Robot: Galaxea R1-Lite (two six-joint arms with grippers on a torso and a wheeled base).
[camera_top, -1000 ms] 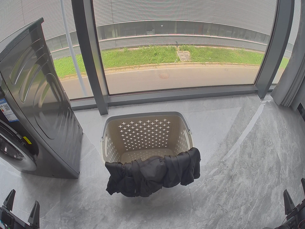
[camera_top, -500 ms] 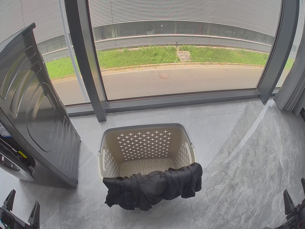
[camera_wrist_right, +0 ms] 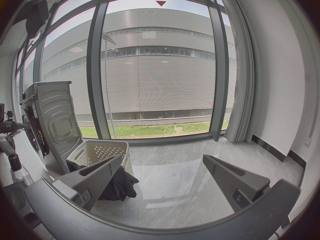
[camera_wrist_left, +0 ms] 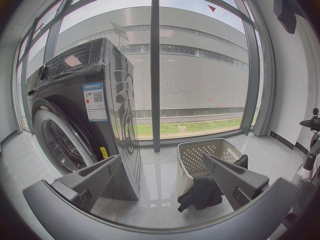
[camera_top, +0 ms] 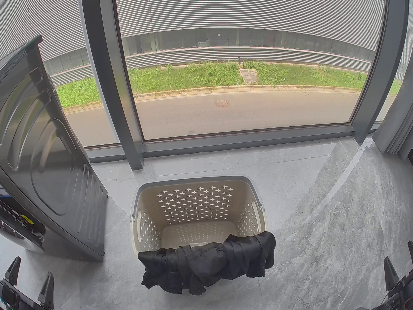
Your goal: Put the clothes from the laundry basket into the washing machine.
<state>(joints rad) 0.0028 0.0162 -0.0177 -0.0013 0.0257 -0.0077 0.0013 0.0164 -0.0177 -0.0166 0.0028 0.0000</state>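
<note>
A beige laundry basket point(camera_top: 195, 203) stands on the grey floor in front of me. A black garment point(camera_top: 206, 265) hangs over its near rim, partly inside and partly down the outside; the basket floor behind it is bare. The dark grey washing machine point(camera_top: 47, 164) stands to the left of the basket, and its round front door point(camera_wrist_left: 63, 144) looks closed. My left gripper point(camera_top: 28, 278) is low at the near left, open and holding nothing. My right gripper point(camera_top: 400, 261) is low at the near right, open too. The wrist views show the basket point(camera_wrist_left: 196, 154) point(camera_wrist_right: 100, 149) and garment point(camera_wrist_left: 200, 192) point(camera_wrist_right: 120, 185) beyond the fingers.
A floor-to-ceiling window with a dark frame post point(camera_top: 112, 87) runs behind the basket. A grey curtain point(camera_top: 398, 130) hangs at the far right. Open marble floor point(camera_top: 335, 220) lies to the right of the basket and between basket and machine.
The whole head view has shifted: basket and washing machine sit lower and nearer in the picture, so the camera has moved. Both grippers keep their places in it, still open.
</note>
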